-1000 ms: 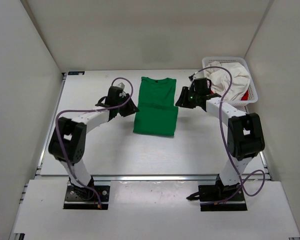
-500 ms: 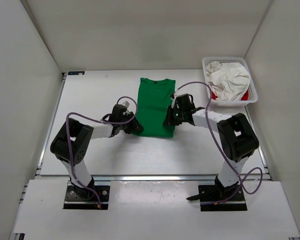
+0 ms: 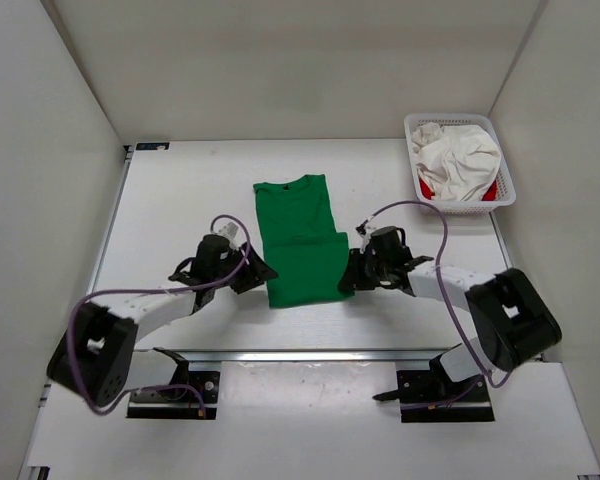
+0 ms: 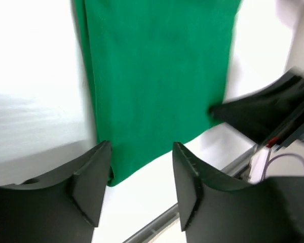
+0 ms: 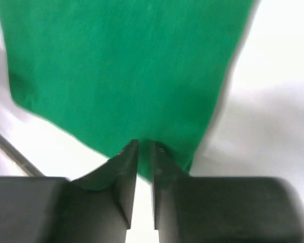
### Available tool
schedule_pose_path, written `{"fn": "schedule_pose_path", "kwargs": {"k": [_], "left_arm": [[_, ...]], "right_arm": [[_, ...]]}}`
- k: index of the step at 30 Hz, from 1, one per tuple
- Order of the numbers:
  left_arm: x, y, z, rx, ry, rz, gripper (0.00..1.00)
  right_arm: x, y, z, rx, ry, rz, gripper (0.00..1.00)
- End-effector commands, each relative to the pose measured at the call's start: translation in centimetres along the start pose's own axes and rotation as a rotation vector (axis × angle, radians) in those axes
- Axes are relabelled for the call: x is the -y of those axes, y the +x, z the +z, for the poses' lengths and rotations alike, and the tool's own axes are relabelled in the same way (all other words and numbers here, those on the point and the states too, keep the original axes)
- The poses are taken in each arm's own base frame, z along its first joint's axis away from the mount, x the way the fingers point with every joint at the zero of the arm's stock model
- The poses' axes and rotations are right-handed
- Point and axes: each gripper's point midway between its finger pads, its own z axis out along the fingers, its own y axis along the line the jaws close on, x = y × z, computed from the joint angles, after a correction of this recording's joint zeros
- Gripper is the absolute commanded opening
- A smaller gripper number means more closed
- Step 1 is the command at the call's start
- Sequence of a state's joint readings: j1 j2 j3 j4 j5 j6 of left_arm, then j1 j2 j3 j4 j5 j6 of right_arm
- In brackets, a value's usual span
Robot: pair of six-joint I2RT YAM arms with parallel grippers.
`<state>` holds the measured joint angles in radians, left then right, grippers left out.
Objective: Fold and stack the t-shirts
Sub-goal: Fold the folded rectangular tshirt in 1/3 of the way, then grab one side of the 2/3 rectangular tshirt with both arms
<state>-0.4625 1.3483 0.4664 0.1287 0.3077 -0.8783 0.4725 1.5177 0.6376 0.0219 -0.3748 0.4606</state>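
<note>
A white table (image 3: 180,200) boxed in by pale walls carries a white mesh basket (image 3: 410,125) in its far corner, and everything else can be placed from that basket. The white t-shirt (image 3: 462,155) is bundled inside it, with the red t-shirt (image 3: 491,190) peeking out beneath, both seemingly waiting their turn. The green t-shirt (image 3: 298,245) lies flat well apart from the basket, off toward the arms' bases, already narrowed into a long strip with its collar at the end nearer the back wall. The right gripper (image 3: 351,278) sits at the hem corner nearer the basket, jaws clenched to a thin slit with green cloth nipped at their tips. That looks like a pinch meant to drag the shirt or lift it for the next fold. The left gripper (image 3: 255,272) is at the hem corner farther from the basket with its fingers (image 4: 88,177) spread apart. The cloth's edge lies loose between them, so it grasps nothing. Half a second ago the shirt lay farther back, its collar about level with the basket's middle. Now it has slid toward the arms and skewed slightly, and both arms have drawn back with it while the basket's load is unchanged
</note>
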Motion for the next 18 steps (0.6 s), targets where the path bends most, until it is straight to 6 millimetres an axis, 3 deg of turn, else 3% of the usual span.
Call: {"fn": "schedule_pose_path", "kwargs": {"k": [1,5,7,15,18], "left_arm": [[-1.4,-1.5,-2.5,0.093,-0.067,0.039,0.63],[-3.5,-0.4,-2.9,0.057,-0.115,0.042,0.66],[-3.4,1.1,-2.3,-0.004,-0.099,0.042,0.68],[-3.6,4.1,-0.4,-0.090,-0.128,0.075,0.65],[-4.0,4.3,-0.1,-0.091,-0.144,0.069,0.53]], "right_arm": [[-0.5,-0.7,-2.4,0.087,-0.019,-0.011,0.17],[0.7,-0.6,-4.2,0.140,-0.039,0.053,0.36],[1.4,-0.3,-4.3,0.123,-0.020,0.068,0.41],[1.9,1.6,-2.6,0.039,-0.041,0.104,0.41],[1.8,1.8,-2.2,0.017,-0.053,0.112,0.33]]}}
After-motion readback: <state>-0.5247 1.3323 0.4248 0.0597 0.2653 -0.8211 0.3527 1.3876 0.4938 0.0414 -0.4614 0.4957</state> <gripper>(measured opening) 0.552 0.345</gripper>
